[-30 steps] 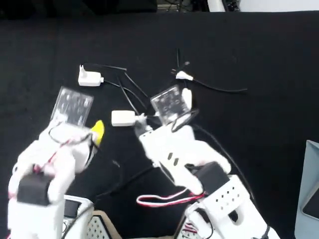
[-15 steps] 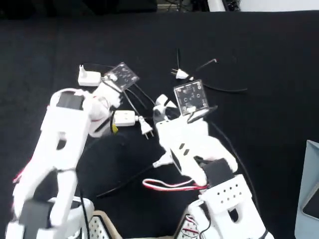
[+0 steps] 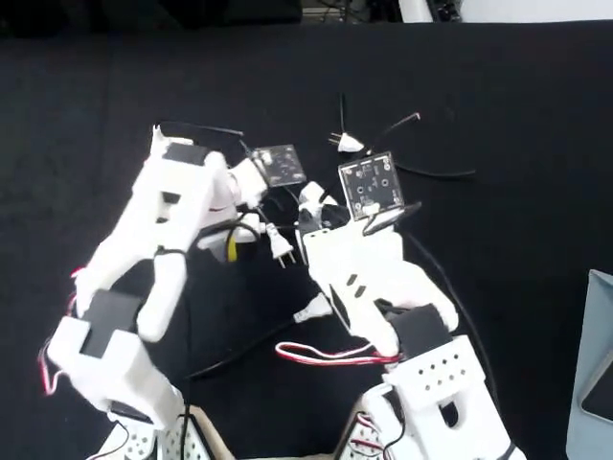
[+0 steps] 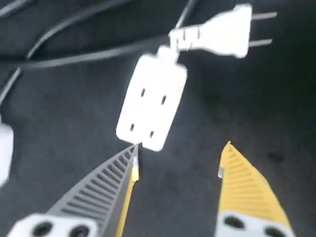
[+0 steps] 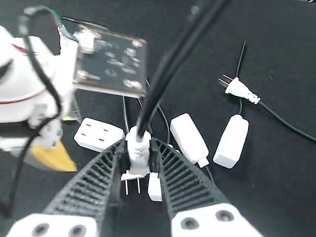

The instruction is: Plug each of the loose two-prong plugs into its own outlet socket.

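Just short of the white outlet block (image 4: pixel 152 101), the left gripper (image 4: pixel 181 147) hangs with fingers spread, the grey fingertip at the block's near end. A loose white plug (image 4: pixel 222 37) lies just past the block's far end, prongs pointing away from it. Beside the block, the right gripper (image 5: pixel 138 142) pinches a second white plug (image 5: pixel 137 159) on a black cord (image 5: pixel 168 64) — prongs away from the wrist camera.

The high camera looks steeply down over the black counter (image 3: pixel 517 96). The wrist cameras peer closely past the left gripper (image 4: pixel 181 147) and right gripper (image 5: pixel 138 143), sharing the white outlet socket (image 4: pixel 150 108).
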You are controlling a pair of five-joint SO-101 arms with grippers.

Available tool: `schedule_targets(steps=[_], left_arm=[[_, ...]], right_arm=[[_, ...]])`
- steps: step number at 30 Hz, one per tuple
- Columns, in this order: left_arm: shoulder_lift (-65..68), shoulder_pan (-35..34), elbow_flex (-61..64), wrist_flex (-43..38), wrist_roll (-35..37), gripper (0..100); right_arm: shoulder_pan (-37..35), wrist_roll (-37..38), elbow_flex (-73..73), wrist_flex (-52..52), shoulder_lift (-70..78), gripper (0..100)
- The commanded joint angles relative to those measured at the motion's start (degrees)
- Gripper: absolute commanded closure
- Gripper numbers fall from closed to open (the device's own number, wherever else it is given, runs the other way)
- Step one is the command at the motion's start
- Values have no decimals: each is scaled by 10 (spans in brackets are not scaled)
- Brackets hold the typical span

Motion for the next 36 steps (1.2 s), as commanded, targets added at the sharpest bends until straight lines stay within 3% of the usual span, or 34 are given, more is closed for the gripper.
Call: schedule_targets(steps=[1, 10, 17, 23, 28, 34, 36], left_arm=[[34, 27, -76, 2, -9, 736], [171, 22, -164, 4, 1, 751], [177, 21, -166, 9, 105, 977], [177, 21, -163, 77, 217, 973], [144, 4, -154, 87, 295, 971], [47, 3, -84, 84, 321, 958], [20, 10, -58, 84, 321, 906]], right_arm=[[9, 0, -3, -11, -3, 987], [9, 0, 5, -14, -4, 987], [7, 0, 6, -16, -4, 987], [6, 0, 6, -16, -4, 986], [6, 0, 7, -16, -4, 986], [6, 0, 7, -16, -4, 986], [6, 0, 7, -16, -4, 986]])
